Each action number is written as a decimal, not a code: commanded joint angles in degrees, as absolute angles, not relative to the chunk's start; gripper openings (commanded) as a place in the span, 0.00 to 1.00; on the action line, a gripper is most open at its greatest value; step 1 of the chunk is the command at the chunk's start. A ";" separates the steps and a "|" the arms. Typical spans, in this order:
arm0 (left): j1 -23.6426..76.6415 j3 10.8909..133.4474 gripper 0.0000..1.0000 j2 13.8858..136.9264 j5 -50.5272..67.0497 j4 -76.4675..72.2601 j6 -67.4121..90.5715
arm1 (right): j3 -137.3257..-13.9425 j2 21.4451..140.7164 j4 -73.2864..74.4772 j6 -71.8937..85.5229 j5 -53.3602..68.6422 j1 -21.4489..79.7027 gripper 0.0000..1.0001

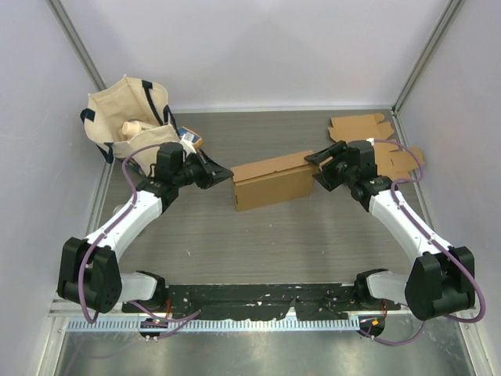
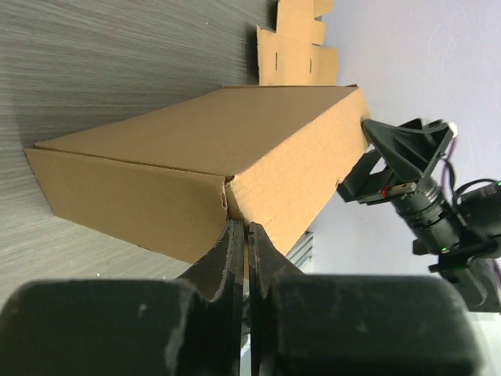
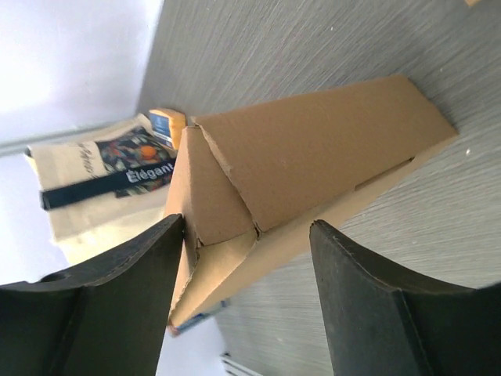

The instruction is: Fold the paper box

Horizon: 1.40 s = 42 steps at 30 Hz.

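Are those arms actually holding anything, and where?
Left tool is shut at the box's end flap seam; a pinch cannot be told. Right tool is open, astride the other end, holding nothing.

"How many arms are there?"

"Two: the left arm [image 1: 129,219] and the right arm [image 1: 399,215]. Each has one gripper, so that's the left gripper [image 1: 225,175] and the right gripper [image 1: 315,169]."

"Boxes?"

"One cardboard box [image 1: 270,182]. There are also two flat sheets of the same card, a farther sheet [image 1: 358,125] and a nearer sheet [image 1: 407,160]. The arm partly hides that second one, so I can't swear to two."

"Anything else?"

"One cloth bag [image 1: 129,110] and one small orange-and-blue pack [image 1: 190,140]."
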State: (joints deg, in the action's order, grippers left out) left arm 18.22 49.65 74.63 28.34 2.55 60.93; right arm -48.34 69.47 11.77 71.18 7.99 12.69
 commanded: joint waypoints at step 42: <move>19.42 53.35 0.66 72.50 25.58 18.03 43.41 | -46.49 79.36 -1.85 35.68 44.30 -2.64 0.36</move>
State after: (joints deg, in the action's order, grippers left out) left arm 19.40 54.02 73.78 25.69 16.80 44.49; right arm -46.70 78.02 -3.18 34.63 45.19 -2.79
